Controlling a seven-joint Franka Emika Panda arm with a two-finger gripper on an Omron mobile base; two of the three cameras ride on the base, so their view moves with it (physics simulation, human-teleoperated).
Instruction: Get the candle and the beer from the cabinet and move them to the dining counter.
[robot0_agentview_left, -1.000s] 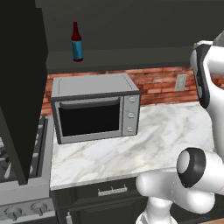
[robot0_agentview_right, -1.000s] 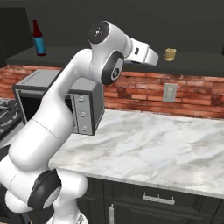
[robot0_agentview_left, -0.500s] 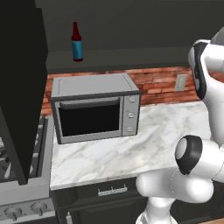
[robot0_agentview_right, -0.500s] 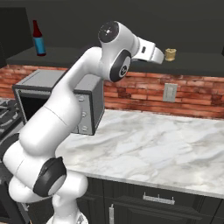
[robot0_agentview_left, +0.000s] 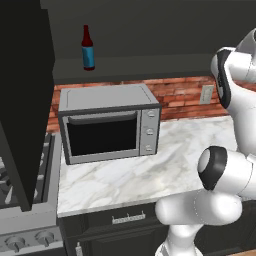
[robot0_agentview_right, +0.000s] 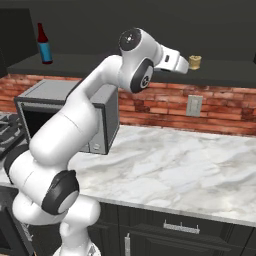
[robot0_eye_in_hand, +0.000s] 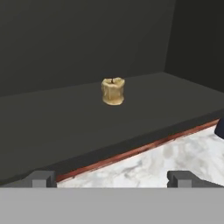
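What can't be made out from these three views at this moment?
- Blue label on the slim dark red-brown beer bottle: too small to read in either base view.
- Black cabinet door: cut off by the left base view's top and left edges; no handle visible.
- Hand: fingertips too small in the right base view to judge their gap from the squat tan candle.

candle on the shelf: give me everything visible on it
The candle is a small squat tan-yellow cylinder, waxy looking, with an uneven notched top rim. It stands upright on the dark cabinet shelf, set back from the front edge, alone and untouched. In the right base view it sits just beyond the open hand.
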